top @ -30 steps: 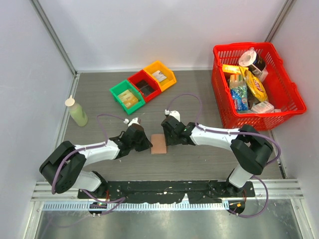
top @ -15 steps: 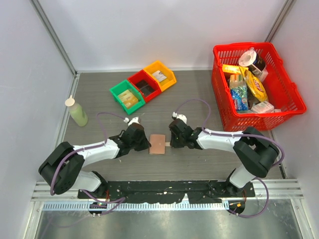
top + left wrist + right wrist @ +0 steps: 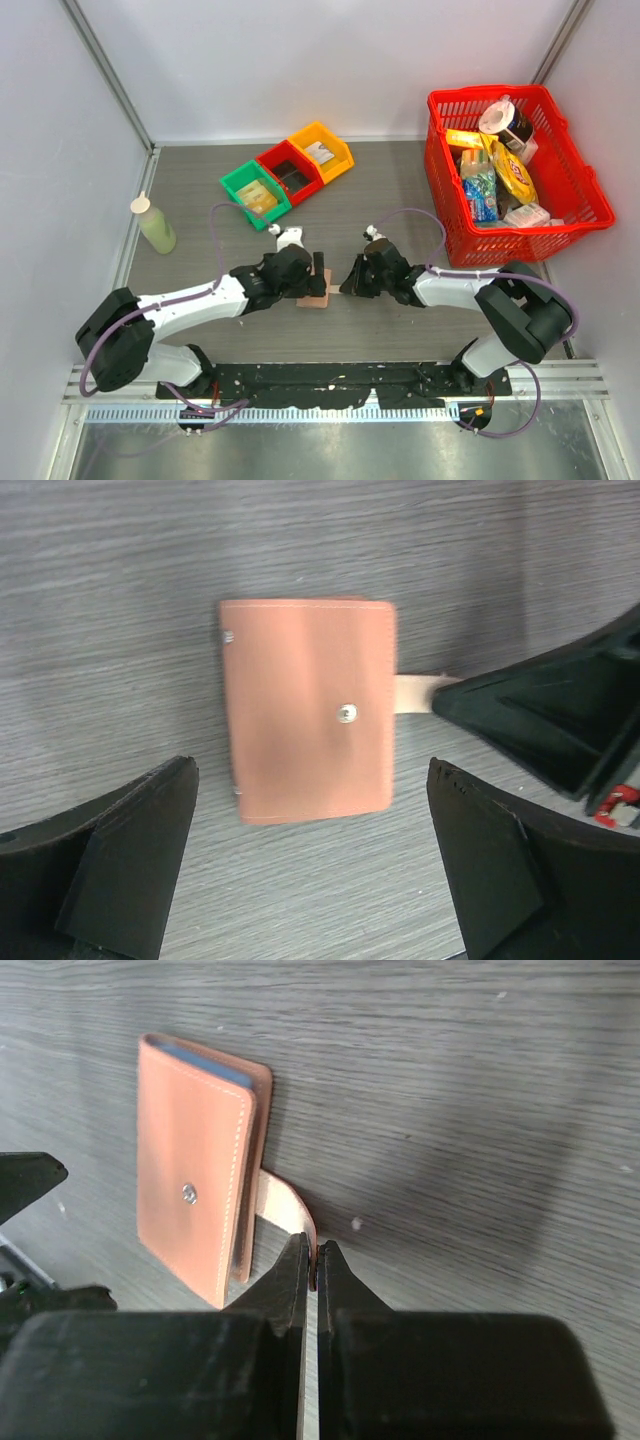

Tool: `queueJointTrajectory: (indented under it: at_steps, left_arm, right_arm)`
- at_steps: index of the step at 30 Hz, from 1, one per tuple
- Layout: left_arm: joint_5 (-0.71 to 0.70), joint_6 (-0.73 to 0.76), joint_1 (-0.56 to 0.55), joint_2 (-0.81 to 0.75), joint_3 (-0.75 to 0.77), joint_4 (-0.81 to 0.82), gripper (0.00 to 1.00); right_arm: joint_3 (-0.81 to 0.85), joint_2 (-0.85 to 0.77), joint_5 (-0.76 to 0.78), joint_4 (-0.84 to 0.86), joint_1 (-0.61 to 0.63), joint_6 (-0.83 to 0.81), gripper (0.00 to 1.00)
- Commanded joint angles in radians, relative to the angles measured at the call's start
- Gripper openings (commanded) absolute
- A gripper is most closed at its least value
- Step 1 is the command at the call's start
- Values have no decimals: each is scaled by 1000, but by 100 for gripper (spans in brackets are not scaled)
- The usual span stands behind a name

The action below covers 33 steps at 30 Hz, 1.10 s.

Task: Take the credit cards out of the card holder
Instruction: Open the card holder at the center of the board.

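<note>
Right end effector (image 3: 312, 1260) closed onto snap tab (image 3: 285, 1205).

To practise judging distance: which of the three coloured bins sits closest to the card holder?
The green bin, at the row's left end; the red bin and orange bin lie farther back from the card holder.

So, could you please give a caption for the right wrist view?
Right gripper pinches the snap tab of the closed card holder.

No legible text found. Packets (image 3: 512, 172) in the basket (image 3: 520, 240) carry printing (too small to read); card holder (image 3: 305, 710) shows no readable mark.
</note>
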Motion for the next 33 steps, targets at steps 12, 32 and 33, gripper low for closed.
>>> queueJointTrajectory:
  at_steps: [12, 32, 33]
  left_arm:
    - [-287, 150, -174, 268, 315, -275, 100]
    - [-416, 203, -235, 386, 407, -373, 62]
    - [-418, 203, -235, 380, 409, -373, 56]
  right_arm:
    - [-37, -20, -55, 134, 2, 39, 1]
    - [-61, -14, -50, 135, -3, 34, 1]
    - [-60, -14, -50, 134, -3, 31, 1]
